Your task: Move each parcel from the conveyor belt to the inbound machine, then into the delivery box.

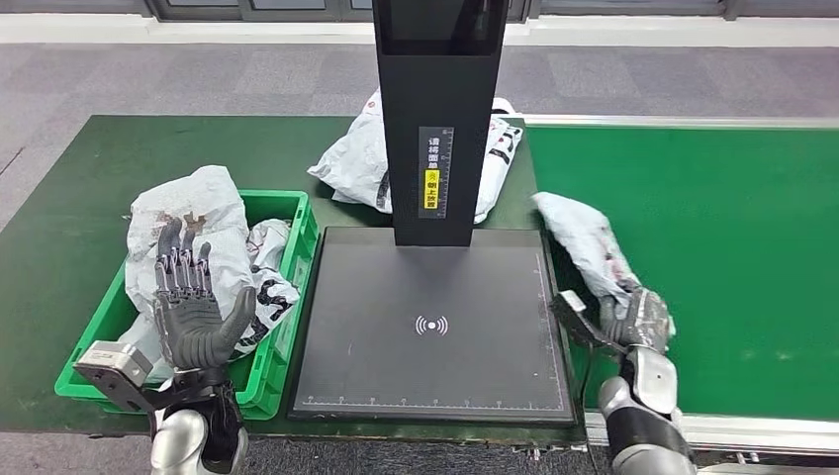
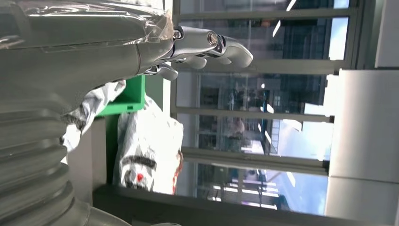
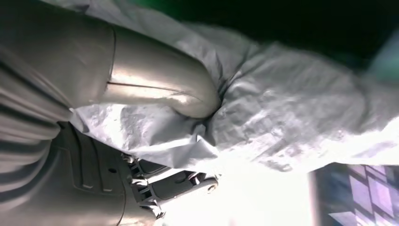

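While the left hand (image 1: pixel 193 307) hovers spread, the right hand (image 1: pixel 633 322) carries a parcel (image 1: pixel 589 242) above the green belt's edge.

The left arm comes up from low on the robot's left, silver at the forearm and dark at the wrist. Its left hand (image 1: pixel 190 309) is raised with the palm facing inward and the fingers (image 1: pixel 181 265) straight and slightly spread, the thumb angled out to the side; it holds nothing. In the left wrist view those fingers (image 2: pixel 214 44) reach out into open air. The right arm rises from low on the right, its wrist bent forward. The right hand (image 1: pixel 633 319) grips a white parcel (image 1: pixel 591 240); up close the thick thumb (image 3: pixel 160 84) presses into the wrinkled plastic while darker fingers (image 3: pixel 176 183) curl beneath it.
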`<state>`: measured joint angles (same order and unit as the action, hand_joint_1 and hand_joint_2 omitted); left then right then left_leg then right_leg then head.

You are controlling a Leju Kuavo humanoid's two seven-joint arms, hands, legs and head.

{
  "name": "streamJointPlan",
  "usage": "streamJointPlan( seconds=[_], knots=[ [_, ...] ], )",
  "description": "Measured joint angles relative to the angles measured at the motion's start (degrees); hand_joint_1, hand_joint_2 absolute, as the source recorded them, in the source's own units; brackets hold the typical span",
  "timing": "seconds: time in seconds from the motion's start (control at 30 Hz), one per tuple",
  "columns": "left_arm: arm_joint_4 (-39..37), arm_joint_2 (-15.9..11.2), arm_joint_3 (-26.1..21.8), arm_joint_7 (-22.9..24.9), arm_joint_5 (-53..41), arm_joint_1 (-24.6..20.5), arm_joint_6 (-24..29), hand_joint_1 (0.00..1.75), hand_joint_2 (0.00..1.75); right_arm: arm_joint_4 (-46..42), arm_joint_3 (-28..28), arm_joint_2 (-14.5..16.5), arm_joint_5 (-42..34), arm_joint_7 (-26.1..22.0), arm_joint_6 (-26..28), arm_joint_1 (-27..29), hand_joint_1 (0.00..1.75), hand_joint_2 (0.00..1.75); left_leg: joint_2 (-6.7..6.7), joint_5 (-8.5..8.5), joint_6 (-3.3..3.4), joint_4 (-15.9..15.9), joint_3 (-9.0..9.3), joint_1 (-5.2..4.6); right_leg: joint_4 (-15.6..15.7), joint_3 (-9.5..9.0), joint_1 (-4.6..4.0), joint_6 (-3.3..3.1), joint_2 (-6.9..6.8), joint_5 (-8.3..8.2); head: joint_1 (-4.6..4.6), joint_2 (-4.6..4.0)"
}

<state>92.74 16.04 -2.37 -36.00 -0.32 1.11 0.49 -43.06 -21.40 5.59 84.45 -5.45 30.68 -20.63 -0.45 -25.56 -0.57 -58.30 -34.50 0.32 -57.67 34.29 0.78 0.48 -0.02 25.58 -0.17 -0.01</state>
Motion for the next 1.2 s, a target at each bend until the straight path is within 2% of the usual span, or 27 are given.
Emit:
streamJointPlan(
  seconds=[0.07, 0.17, 0.3, 0.47, 0.77, 0.93, 1.07, 1.2],
  knots=[
    [0.0, 0.0, -0.2, -0.5, -0.8, 0.0, 0.6, 0.0, 1.75, -9.1, 3.8, 3.0, -3.2, -2.7, -0.6, 4.0, 1.75, 1.75, -0.02, -0.03, -0.03, 0.0, -0.01, 0.01, 0.0, 0.03, -0.01, -0.07, -0.02, 0.07, -0.01, 0.01],
    [0.0, 0.0, -0.5, -1.1, -1.5, 0.1, 1.1, 0.0, 1.75, -20.1, 9.1, 5.6, -7.2, -4.8, -1.0, 8.8, 1.75, 1.75, -0.05, -0.08, -0.08, 0.0, -0.04, 0.0, 0.0, 0.05, 0.0, -0.1, -0.05, 0.16, 0.0, 0.01],
    [0.0, 0.0, -0.9, -1.6, -2.2, 0.2, 1.7, 0.0, 1.75, -29.6, 13.9, 7.2, -8.5, -5.8, -0.8, 12.7, 1.75, 1.75, 0.01, -0.14, -0.1, 0.0, -0.04, -0.01, 0.0, 0.07, 0.02, -0.1, 0.01, 0.18, 0.0, 0.01],
    [-0.1, 0.0, -1.0, -2.2, -3.3, 0.2, 2.5, 0.0, 1.75, -35.4, 17.8, 8.0, -10.4, -7.0, -1.2, 15.3, 1.75, 1.75, 0.01, -0.14, -0.1, 0.0, -0.03, -0.02, 0.0, 0.06, 0.03, -0.1, 0.0, 0.18, 0.0, 0.01],
    [-0.1, 0.0, -1.0, -2.3, -3.4, 0.2, 2.7, 0.0, 1.75, -38.7, 19.3, 8.3, -11.0, -7.3, -1.9, 16.5, 1.75, 1.75, 0.02, -0.14, -0.1, 0.0, -0.02, -0.01, 0.0, 0.06, 0.02, -0.1, 0.0, 0.17, 0.0, 0.01],
    [-0.3, 0.0, -1.0, -2.4, -3.6, 0.1, 2.7, 0.0, 1.75, -38.6, 20.7, 8.3, -12.4, -8.6, -9.8, 16.4, 1.75, 1.75, 0.03, -0.15, -0.1, 0.0, -0.02, -0.01, 0.0, 0.06, 0.02, -0.11, 0.01, 0.18, 0.0, 0.01],
    [-0.4, 0.0, -1.0, -2.4, -3.6, 0.1, 2.7, 0.0, 1.75, -37.9, 21.6, 8.3, -12.2, -8.6, -11.7, 16.3, 1.75, 1.75, 0.04, -0.15, -0.11, 0.0, -0.02, -0.01, 0.0, 0.07, 0.01, -0.11, 0.02, 0.18, 0.0, 0.0],
    [-1.1, 0.0, -1.0, -2.4, -3.7, 0.0, 2.9, 0.0, 1.75, -25.4, 28.1, 8.3, -10.8, -6.6, -14.4, 12.7, 1.75, 1.75, 0.07, -0.13, -0.12, 0.0, 0.0, 0.01, 0.0, 0.06, 0.0, -0.12, 0.04, 0.18, 0.0, 0.01]
  ],
)
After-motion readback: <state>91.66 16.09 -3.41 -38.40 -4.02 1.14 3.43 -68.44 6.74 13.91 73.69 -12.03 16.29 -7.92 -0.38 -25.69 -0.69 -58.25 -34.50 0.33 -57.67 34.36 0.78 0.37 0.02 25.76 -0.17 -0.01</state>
